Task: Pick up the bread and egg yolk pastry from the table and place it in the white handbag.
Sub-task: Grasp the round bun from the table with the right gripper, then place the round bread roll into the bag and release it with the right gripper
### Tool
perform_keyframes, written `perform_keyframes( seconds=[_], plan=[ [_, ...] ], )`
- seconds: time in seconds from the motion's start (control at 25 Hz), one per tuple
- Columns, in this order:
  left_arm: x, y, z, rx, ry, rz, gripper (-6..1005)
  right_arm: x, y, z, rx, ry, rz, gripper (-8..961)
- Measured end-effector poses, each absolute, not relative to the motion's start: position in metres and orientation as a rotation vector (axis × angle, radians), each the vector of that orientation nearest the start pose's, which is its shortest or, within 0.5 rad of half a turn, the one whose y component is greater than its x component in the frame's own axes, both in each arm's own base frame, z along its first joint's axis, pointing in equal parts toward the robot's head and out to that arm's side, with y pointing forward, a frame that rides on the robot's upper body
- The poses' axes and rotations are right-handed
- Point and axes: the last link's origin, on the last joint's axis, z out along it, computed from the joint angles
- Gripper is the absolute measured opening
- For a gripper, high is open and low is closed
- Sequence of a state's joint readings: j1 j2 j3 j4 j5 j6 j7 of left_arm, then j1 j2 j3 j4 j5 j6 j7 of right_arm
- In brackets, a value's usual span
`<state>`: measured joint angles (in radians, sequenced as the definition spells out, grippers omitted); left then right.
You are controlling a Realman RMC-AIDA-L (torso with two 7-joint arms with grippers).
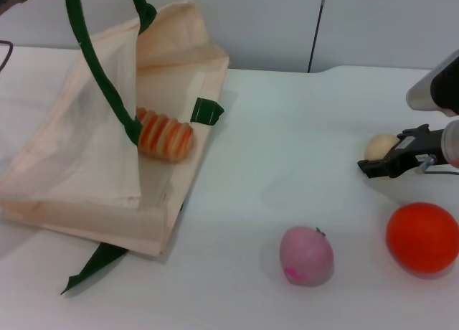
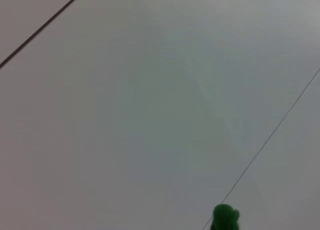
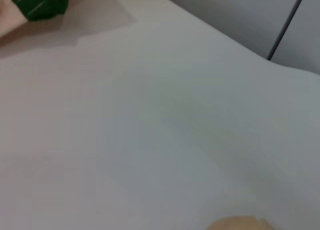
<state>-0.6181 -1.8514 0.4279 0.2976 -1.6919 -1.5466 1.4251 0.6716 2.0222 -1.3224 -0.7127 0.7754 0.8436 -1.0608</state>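
Note:
The white handbag (image 1: 86, 172) lies on the table at the left, its mouth facing the middle. My left gripper, up past the top edge of the head view, holds the green handle (image 1: 100, 72) raised; a bit of green strap (image 2: 225, 219) shows in the left wrist view. The striped bread (image 1: 166, 136) lies inside the bag's mouth. The egg yolk pastry (image 1: 380, 146) sits on the table at the right and also shows in the right wrist view (image 3: 235, 224). My right gripper (image 1: 374, 158) is open at table height, its dark fingers (image 1: 384, 165) right at the pastry.
A pink round fruit (image 1: 306, 255) lies at the front middle. A bright orange ball (image 1: 423, 237) lies at the front right, just in front of my right gripper. A second green handle (image 1: 97, 264) trails on the table in front of the bag.

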Motion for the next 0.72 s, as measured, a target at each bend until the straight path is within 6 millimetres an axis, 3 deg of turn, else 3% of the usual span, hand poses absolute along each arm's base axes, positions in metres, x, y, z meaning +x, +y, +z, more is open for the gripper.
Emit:
perform_keyframes(
  seconds=[0.16,0.32,0.48,0.72],
  plan=[
    [-0.265,0.388,0.126,-1.963,-1.074,-1.556,129,0.267,0.413,-0.028,-2.455,0.703,-0.264,744],
    [-0.265,0.388,0.125,-1.967,-1.075,-1.554,129,0.253,0.419,-0.021,-2.446,0.654,-0.209,716],
    [-0.26,0.391,0.125,-1.983,-1.071,-1.559,129,0.219,0.421,-0.03,-2.512,0.541,-0.122,686],
    [-0.246,0.396,0.119,-2.028,-1.058,-1.578,129,0.149,0.422,-0.07,-2.691,0.28,-0.033,669]
  ],
)
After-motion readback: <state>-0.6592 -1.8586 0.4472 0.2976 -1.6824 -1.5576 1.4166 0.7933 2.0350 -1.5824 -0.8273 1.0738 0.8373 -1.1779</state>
